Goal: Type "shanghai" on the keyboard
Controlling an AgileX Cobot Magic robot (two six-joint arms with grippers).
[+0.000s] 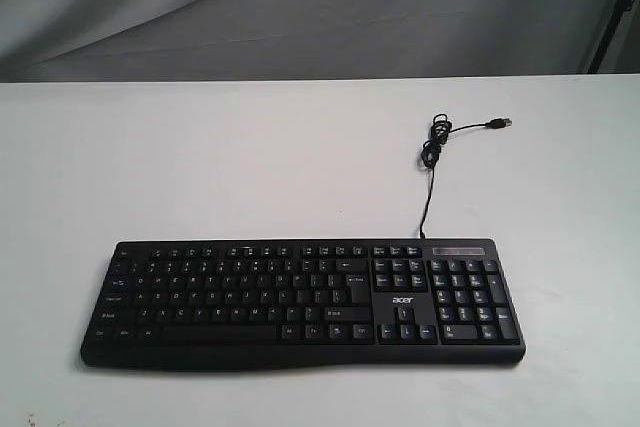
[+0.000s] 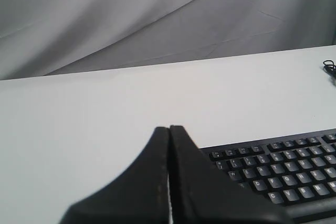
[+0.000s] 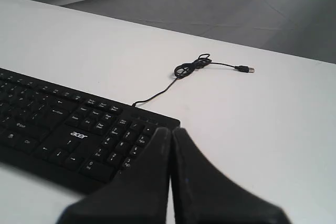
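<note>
The black keyboard (image 1: 300,302) with white legends lies flat near the table's front edge, number pad to the right. Its thin cable (image 1: 430,162) runs back to a loose coil and a USB plug (image 1: 497,124). No arm shows in the exterior view. In the left wrist view my left gripper (image 2: 169,128) is shut with nothing in it, raised beside the left end of the keyboard (image 2: 283,174). In the right wrist view my right gripper (image 3: 170,129) is shut and empty, by the number-pad end of the keyboard (image 3: 73,129). The cable (image 3: 191,67) lies beyond it.
A white table (image 1: 250,157) carries the keyboard. A grey cloth backdrop (image 1: 300,7) hangs behind the table's far edge. A dark stand leg (image 1: 612,17) shows at the back right.
</note>
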